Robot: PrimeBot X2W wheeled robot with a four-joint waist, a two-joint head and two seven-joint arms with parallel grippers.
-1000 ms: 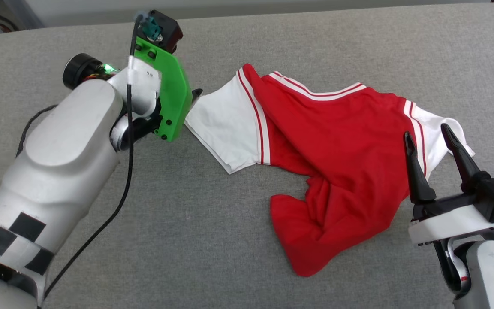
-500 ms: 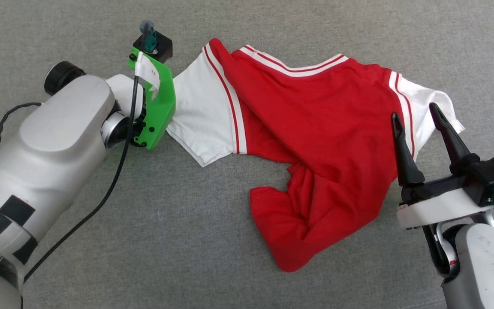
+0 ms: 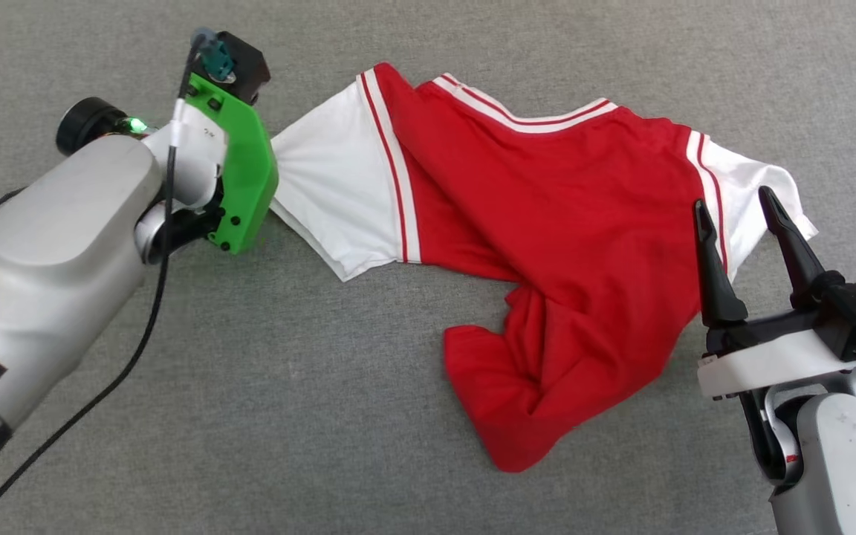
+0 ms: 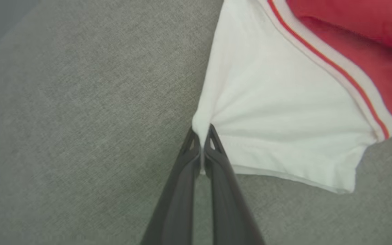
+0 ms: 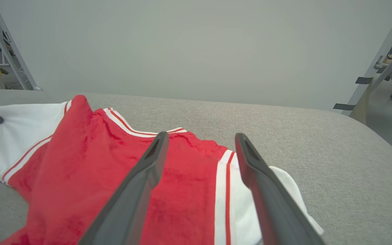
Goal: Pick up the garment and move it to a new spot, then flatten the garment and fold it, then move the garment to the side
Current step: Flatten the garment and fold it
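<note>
Garment [image 3: 584,223]: one — crumpled | left tool [image 4: 201,131] grips it | right tool [image 3: 734,199] agape

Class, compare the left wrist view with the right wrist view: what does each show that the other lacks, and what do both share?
Left wrist: one white sleeve bunched in the left gripper, fingers shut. Right wrist: the right gripper, fingers apart, near the other sleeve; a wall behind. Both: the red shirt on the grey surface.

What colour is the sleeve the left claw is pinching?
White sleeve, with red-striped trim at its seam; the left wrist view shows it best.
</note>
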